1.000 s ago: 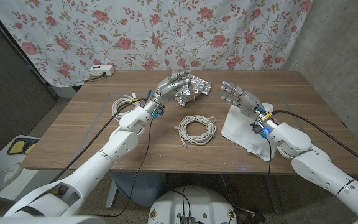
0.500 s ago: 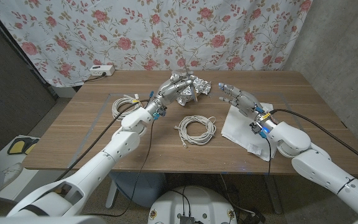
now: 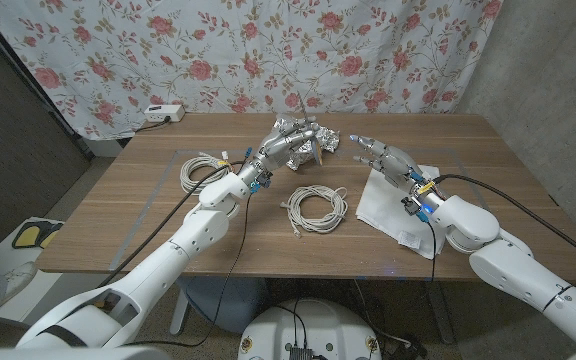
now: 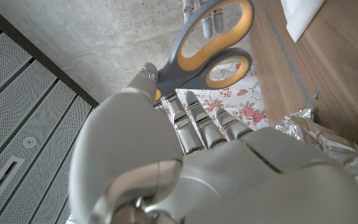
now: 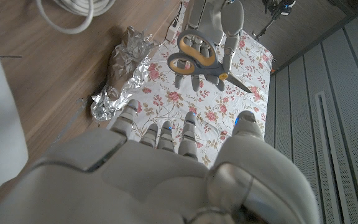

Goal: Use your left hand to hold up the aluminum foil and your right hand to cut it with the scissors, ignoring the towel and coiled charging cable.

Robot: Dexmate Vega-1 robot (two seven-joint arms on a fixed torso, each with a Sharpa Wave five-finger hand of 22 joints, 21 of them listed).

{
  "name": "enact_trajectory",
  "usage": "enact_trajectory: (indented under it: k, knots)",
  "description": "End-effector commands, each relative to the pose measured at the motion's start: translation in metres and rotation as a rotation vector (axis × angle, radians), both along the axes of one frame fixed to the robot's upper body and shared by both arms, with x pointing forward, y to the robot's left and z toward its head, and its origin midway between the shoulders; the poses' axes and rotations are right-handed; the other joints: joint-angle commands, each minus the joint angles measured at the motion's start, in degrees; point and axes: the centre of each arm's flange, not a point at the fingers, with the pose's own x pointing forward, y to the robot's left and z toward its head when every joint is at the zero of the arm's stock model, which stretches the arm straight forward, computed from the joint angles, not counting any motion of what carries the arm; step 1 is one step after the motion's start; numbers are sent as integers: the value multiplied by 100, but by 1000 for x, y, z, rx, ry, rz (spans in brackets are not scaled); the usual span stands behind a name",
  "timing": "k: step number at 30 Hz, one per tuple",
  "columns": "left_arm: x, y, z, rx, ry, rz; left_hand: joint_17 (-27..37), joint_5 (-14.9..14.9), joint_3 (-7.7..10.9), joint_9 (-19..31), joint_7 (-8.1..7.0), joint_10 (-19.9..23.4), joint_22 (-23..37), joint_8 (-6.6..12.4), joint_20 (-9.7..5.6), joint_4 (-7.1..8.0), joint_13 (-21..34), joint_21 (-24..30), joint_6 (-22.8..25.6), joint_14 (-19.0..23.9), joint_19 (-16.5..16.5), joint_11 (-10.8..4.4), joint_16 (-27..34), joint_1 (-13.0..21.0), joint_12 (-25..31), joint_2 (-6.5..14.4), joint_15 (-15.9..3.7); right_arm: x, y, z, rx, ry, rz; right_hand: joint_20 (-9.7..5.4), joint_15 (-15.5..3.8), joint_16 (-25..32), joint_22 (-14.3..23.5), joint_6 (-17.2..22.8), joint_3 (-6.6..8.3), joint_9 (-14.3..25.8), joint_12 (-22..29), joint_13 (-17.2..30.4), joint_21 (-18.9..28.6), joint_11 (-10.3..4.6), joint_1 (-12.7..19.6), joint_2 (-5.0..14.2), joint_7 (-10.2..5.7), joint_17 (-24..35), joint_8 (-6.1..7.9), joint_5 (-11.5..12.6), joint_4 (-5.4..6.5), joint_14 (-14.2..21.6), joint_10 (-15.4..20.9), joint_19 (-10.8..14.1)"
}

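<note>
On the table (image 3: 148,215) at the far side lies crumpled foil (image 5: 124,67): light, floppy, tears easily, so pinch an edge. Left hand (image 3: 290,141) grips the stiff scissors (image 4: 211,46) above it; right hand (image 3: 385,156) hangs open alongside.

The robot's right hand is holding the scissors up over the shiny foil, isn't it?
Not quite. It is the left hand that holds the scissors up over the foil, as the right wrist view shows. The right hand holds nothing.
</note>
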Motion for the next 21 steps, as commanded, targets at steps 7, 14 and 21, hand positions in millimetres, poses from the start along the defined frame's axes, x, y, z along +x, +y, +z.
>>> enact_trajectory:
  k: [7, 14, 21]
  knots:
    - [1, -8, 0, 13, 6, -50, 15, 36, 10, 33, -4, 396, 13, -24, -5, 29, 35, -2, -11, 270, -13, -342, -10, -5, 20, 51, -220, 0, 1, 0, -44, -24, -25, -101, 26, -13, 17, 125, 111, 26, -21, -10, -27, 7, 220, 3, -22, 9, 37, 63, -47, -165, -240, -105]
    - [1, -12, 0, 34, -6, -69, 23, 37, 6, 34, -10, 389, 14, -29, 3, 33, 43, -5, -17, 298, -26, -348, 2, -5, 20, 57, -217, -1, 1, 1, -56, -28, -25, -141, 32, -16, 16, 141, 152, 35, -16, -23, -22, -22, 302, -4, -84, 9, 28, 71, -65, -214, -324, -121]
    - [1, -15, -1, 46, -7, -87, 25, 37, 3, 35, -22, 385, 14, -34, 20, 36, 43, -10, -21, 302, -44, -340, 1, -5, 13, 58, -223, -2, 2, 2, -67, -40, -29, -139, -13, 0, 14, 207, 227, 49, 18, -42, -17, -350, 453, -20, -148, 12, 24, 83, -81, -267, -390, -153]
